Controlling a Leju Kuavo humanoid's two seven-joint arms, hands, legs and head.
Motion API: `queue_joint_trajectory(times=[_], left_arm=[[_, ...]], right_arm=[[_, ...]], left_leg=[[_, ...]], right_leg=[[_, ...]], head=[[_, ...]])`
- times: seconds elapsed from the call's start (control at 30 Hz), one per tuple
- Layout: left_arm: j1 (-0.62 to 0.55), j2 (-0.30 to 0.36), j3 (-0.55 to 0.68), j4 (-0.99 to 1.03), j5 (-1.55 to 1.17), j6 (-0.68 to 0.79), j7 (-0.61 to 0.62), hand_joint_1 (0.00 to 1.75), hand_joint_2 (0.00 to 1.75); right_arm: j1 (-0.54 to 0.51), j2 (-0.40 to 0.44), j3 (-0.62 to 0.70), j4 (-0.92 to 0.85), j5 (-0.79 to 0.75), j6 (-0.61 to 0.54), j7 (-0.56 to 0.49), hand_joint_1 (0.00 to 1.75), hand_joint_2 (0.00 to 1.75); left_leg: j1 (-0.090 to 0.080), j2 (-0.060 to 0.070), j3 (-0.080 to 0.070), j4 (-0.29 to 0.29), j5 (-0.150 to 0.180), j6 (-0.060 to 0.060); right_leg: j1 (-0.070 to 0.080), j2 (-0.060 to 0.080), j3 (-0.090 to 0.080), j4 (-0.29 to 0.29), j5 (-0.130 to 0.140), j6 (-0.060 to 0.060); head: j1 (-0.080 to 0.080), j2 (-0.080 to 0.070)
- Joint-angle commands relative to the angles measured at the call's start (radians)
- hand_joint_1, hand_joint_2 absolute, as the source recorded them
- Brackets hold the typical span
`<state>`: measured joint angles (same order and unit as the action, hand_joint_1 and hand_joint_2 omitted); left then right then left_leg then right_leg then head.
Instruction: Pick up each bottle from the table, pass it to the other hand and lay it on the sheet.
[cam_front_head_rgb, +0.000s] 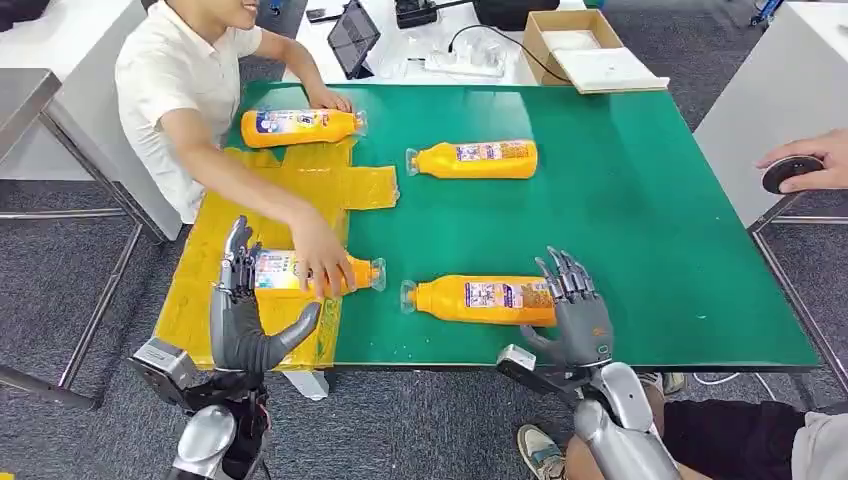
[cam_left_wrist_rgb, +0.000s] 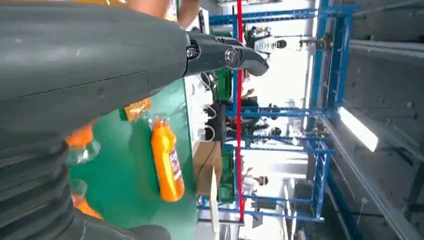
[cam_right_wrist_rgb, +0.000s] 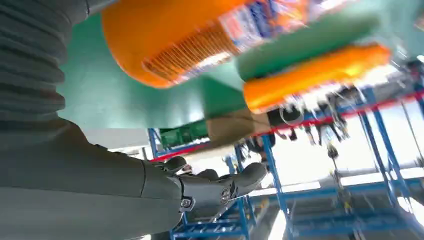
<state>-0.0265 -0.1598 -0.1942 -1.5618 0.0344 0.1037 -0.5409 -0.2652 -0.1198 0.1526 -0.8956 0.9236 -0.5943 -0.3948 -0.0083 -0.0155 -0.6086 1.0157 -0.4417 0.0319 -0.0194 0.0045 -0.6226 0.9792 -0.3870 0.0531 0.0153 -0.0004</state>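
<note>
Four orange bottles lie on the green counter (cam_front_head_rgb: 640, 250): two on the yellow sheet (cam_front_head_rgb: 200, 290), two off it. The right hand (cam_front_head_rgb: 578, 310), fingers spread, holds nothing beside the near bottle (cam_front_head_rgb: 480, 298). The left hand (cam_front_head_rgb: 245, 315) is spread beside a sheet bottle (cam_front_head_rgb: 275, 270) a person's hand (cam_front_head_rgb: 320, 262) grips.

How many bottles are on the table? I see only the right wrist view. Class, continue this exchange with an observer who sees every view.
Observer: Four, all lying on their sides.
Operator: Is any of them on the sheet?
Observer: Yes, the near left bottle lies on the yellow sheet.
Operator: Is the left hand holding that one?
Observer: No, the left hand is open beside it.
</note>
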Motion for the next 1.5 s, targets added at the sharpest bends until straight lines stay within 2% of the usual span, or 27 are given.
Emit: queue_joint_trajectory(times=[0.03, 0.13, 0.27, 0.47, 0.57, 0.63, 0.7, 1.0, 1.03, 1.07, 1.1, 1.17, 1.23, 1.3, 1.4, 1.5], left_arm=[[-0.047, 0.017, -0.044, 0.067, 0.026, -0.017, -0.006, 0.00, 1.75], [-0.046, 0.019, -0.044, 0.065, 0.021, -0.013, -0.007, 0.00, 1.75], [-0.057, 0.018, -0.041, 0.081, 0.022, -0.012, -0.006, 0.00, 1.75], [-0.087, 0.011, -0.049, 0.118, 0.039, -0.021, 0.001, 0.00, 1.75], [-0.092, 0.012, -0.053, 0.122, 0.040, -0.023, 0.002, 0.00, 1.75], [-0.094, 0.015, -0.059, 0.122, 0.043, -0.028, 0.003, 0.00, 1.75], [-0.094, 0.015, -0.059, 0.122, 0.043, -0.028, 0.003, 0.00, 1.75], [-0.094, 0.017, -0.059, 0.121, 0.047, -0.032, 0.004, 0.00, 1.75], [-0.096, 0.018, -0.059, 0.122, 0.049, -0.035, 0.005, 0.00, 1.75], [-0.099, 0.018, -0.060, 0.125, 0.050, -0.037, 0.005, 0.00, 1.75], [-0.101, 0.018, -0.060, 0.128, 0.050, -0.037, 0.005, 0.00, 1.75], [-0.105, 0.017, -0.060, 0.133, 0.054, -0.040, 0.005, 0.00, 1.75], [-0.108, 0.016, -0.061, 0.137, 0.056, -0.044, 0.004, 0.00, 1.75], [-0.111, 0.016, -0.062, 0.140, 0.057, -0.045, 0.003, 0.00, 1.75], [-0.122, 0.016, -0.061, 0.149, 0.058, -0.046, 0.003, 0.00, 1.75], [-0.126, 0.018, -0.063, 0.156, 0.058, -0.050, 0.002, 0.00, 1.75]], right_arm=[[-0.223, 0.001, -0.014, 0.405, 0.068, -0.019, 0.093, 0.00, 1.75], [-0.231, -0.008, -0.014, 0.413, 0.089, -0.036, 0.113, 0.00, 1.75], [-0.239, -0.005, -0.026, 0.433, 0.075, 0.000, 0.120, 0.00, 1.75], [-0.269, 0.032, -0.038, 0.510, 0.038, 0.101, 0.095, 0.00, 1.75], [-0.275, 0.036, -0.027, 0.521, 0.050, 0.110, 0.106, 0.00, 1.75], [-0.292, 0.038, -0.003, 0.549, 0.068, 0.176, 0.127, 0.00, 1.75], [-0.292, 0.038, -0.003, 0.549, 0.068, 0.176, 0.127, 0.00, 1.75], [-0.295, 0.034, 0.003, 0.554, 0.073, 0.194, 0.126, 0.00, 1.75], [-0.298, 0.033, 0.008, 0.557, 0.075, 0.214, 0.127, 0.03, 1.75], [-0.298, 0.032, 0.012, 0.559, 0.078, 0.220, 0.128, 0.40, 1.75], [-0.299, 0.033, 0.013, 0.559, 0.080, 0.219, 0.130, 0.94, 1.75], [-0.300, 0.037, 0.014, 0.561, 0.079, 0.215, 0.125, 1.24, 1.75], [-0.301, 0.042, 0.014, 0.561, 0.076, 0.216, 0.111, 1.20, 1.75], [-0.299, 0.046, 0.011, 0.561, 0.070, 0.216, 0.103, 1.29, 1.75], [-0.298, 0.051, 0.017, 0.570, 0.073, 0.230, 0.096, 1.33, 1.75], [-0.296, 0.048, 0.020, 0.585, 0.073, 0.249, 0.106, 1.50, 1.75]], left_leg=[[0.001, 0.002, 0.003, -0.001, -0.001, -0.002], [0.001, 0.002, 0.006, -0.001, -0.002, -0.002], [0.001, 0.001, 0.004, -0.001, -0.001, -0.002], [0.001, 0.001, 0.003, -0.001, -0.001, -0.002], [0.001, 0.002, 0.003, -0.001, -0.001, -0.002], [0.002, 0.002, 0.006, -0.001, -0.002, -0.003], [0.001, 0.002, 0.003, -0.001, -0.001, -0.001], [0.002, 0.002, 0.007, -0.001, -0.001, -0.002], [0.002, 0.002, 0.009, -0.001, -0.002, -0.003], [0.002, 0.001, 0.008, -0.001, -0.001, -0.002], [0.001, 0.002, 0.007, -0.001, -0.001, -0.002], [0.002, 0.002, 0.008, -0.001, -0.001, -0.002], [0.002, 0.002, 0.009, -0.001, -0.001, -0.003], [0.001, 0.002, 0.007, -0.001, -0.001, -0.002], [0.002, 0.002, 0.007, -0.001, -0.001, -0.002], [0.001, 0.001, 0.008, -0.001, -0.001, -0.002]], right_leg=[[0.001, 0.001, 0.002, -0.001, 0.000, -0.002], [0.002, 0.001, 0.005, 0.000, -0.002, -0.002], [0.001, 0.000, 0.004, -0.001, -0.001, -0.002], [0.001, 0.000, 0.003, 0.000, -0.001, -0.002], [0.001, 0.001, 0.003, -0.001, -0.001, -0.002], [0.002, 0.000, 0.006, -0.001, -0.001, -0.003], [0.001, 0.000, 0.003, -0.001, 0.000, -0.002], [0.002, 0.001, 0.006, -0.001, -0.001, -0.002], [0.002, 0.001, 0.008, -0.001, -0.002, -0.003], [0.002, 0.000, 0.007, -0.001, -0.001, -0.002], [0.002, 0.001, 0.006, -0.001, -0.001, -0.002], [0.002, 0.001, 0.008, -0.001, -0.001, -0.003], [0.002, 0.001, 0.008, -0.001, -0.001, -0.003], [0.002, 0.001, 0.006, -0.001, -0.001, -0.002], [0.002, 0.001, 0.007, -0.001, -0.001, -0.002], [0.002, 0.000, 0.007, -0.001, -0.001, -0.002]], head=[[0.000, 0.000], [0.000, 0.000], [0.000, 0.000], [0.000, 0.000], [0.000, 0.000], [0.000, 0.000], [0.000, 0.000], [0.000, 0.000], [0.000, 0.000], [0.000, 0.000], [0.000, 0.000], [0.000, 0.000], [0.000, 0.000], [0.000, 0.000], [0.000, 0.000], [0.000, 0.000]])
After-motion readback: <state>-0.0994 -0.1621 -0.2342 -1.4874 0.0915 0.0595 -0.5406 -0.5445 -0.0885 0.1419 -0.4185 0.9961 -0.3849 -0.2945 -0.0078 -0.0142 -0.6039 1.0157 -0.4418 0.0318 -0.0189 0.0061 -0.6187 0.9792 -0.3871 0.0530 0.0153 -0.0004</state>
